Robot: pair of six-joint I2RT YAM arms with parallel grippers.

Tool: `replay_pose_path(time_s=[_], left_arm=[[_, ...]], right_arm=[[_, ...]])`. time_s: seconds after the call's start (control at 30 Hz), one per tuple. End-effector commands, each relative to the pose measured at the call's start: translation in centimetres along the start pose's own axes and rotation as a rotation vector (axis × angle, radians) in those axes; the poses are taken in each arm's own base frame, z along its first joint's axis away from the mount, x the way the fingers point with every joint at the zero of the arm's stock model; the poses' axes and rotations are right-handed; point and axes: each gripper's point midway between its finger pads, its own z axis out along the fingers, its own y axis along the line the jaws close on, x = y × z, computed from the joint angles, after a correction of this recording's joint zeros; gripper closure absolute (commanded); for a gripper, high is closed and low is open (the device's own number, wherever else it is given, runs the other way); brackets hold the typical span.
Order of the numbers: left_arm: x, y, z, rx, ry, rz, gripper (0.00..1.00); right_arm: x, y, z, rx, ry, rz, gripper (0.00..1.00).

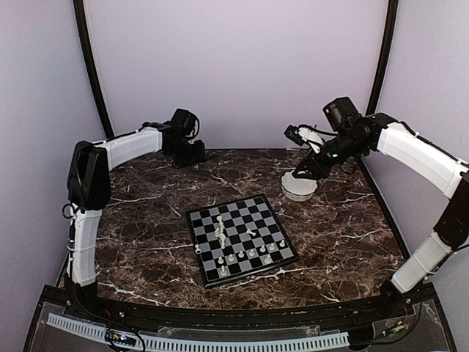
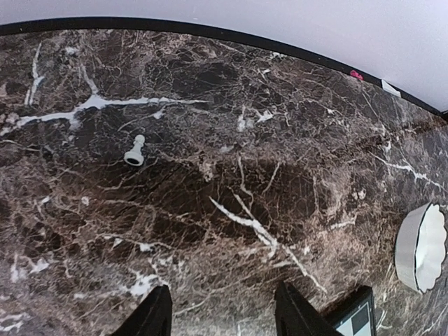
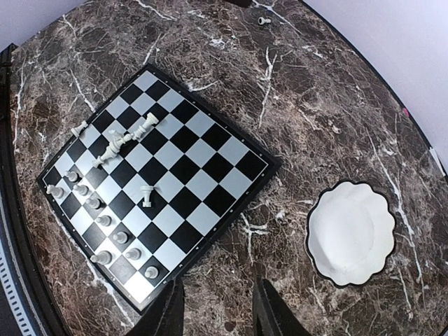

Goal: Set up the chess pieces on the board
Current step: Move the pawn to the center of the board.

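The black-and-silver board (image 1: 242,238) lies mid-table, also in the right wrist view (image 3: 203,168). Several cream pieces stand in a row (image 3: 105,220) along its near edge. A few lie tipped over near the middle (image 3: 112,147), and one lies alone (image 3: 145,194). One stray piece (image 2: 134,150) lies on the marble at the back left, also in the right wrist view (image 3: 264,20). My left gripper (image 2: 224,315) is open and empty, hovering short of that piece (image 1: 189,154). My right gripper (image 3: 215,311) is open and empty, above the table between board and bowl (image 1: 306,172).
A white scalloped bowl (image 3: 350,232) stands empty at the back right, right of the board; it also shows in the top view (image 1: 299,189) and the left wrist view (image 2: 422,246). A board corner (image 2: 357,318) shows beside the left fingers. Dark marble surrounds the board.
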Motion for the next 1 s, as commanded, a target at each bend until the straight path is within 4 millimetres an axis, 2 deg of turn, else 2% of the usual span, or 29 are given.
replay_pose_path(time_s=[0.0, 0.03, 0.07, 0.1, 0.13, 0.3, 0.4, 0.5, 0.7, 0.97], left_arm=[[-1.5, 0.5, 2.7, 0.012, -0.002, -0.109, 0.48], [-2.5, 0.3, 2.7, 0.012, -0.025, -0.131, 0.48], [-2.2, 1.0, 4.0, -0.007, -0.016, -0.142, 0.48], [-3.5, 0.8, 3.9, -0.003, -0.046, -0.154, 0.48], [-3.6, 1.3, 4.9, -0.008, -0.050, -0.162, 0.47], [-7.1, 1.6, 6.1, 0.064, -0.155, -0.160, 0.42], [-8.9, 2.7, 6.9, 0.077, -0.209, -0.170, 0.37], [-9.4, 3.7, 8.1, 0.113, -0.198, -0.217, 0.32], [-9.8, 4.6, 10.8, 0.171, -0.193, -0.273, 0.29], [-11.4, 5.7, 12.6, 0.249, -0.237, -0.358, 0.27]], right_arm=[[-1.9, 0.0, -0.3, -0.014, -0.093, -0.033, 0.65], [-2.0, -0.1, -0.1, -0.021, -0.092, -0.028, 0.65], [-2.1, -0.2, 0.1, -0.025, -0.093, -0.027, 0.65], [-2.0, -0.4, 0.3, -0.025, -0.092, -0.023, 0.64], [-1.8, -0.7, 0.6, -0.023, -0.089, -0.017, 0.65], [-1.1, -2.1, 2.1, -0.025, -0.054, 0.019, 0.64], [-0.5, -2.3, 2.9, -0.044, -0.037, 0.035, 0.64], [-0.1, -2.1, 3.8, -0.071, -0.027, 0.054, 0.64], [0.7, -2.4, 5.1, -0.079, 0.001, 0.068, 0.64], [1.8, -1.8, 5.9, -0.118, 0.021, 0.107, 0.64]])
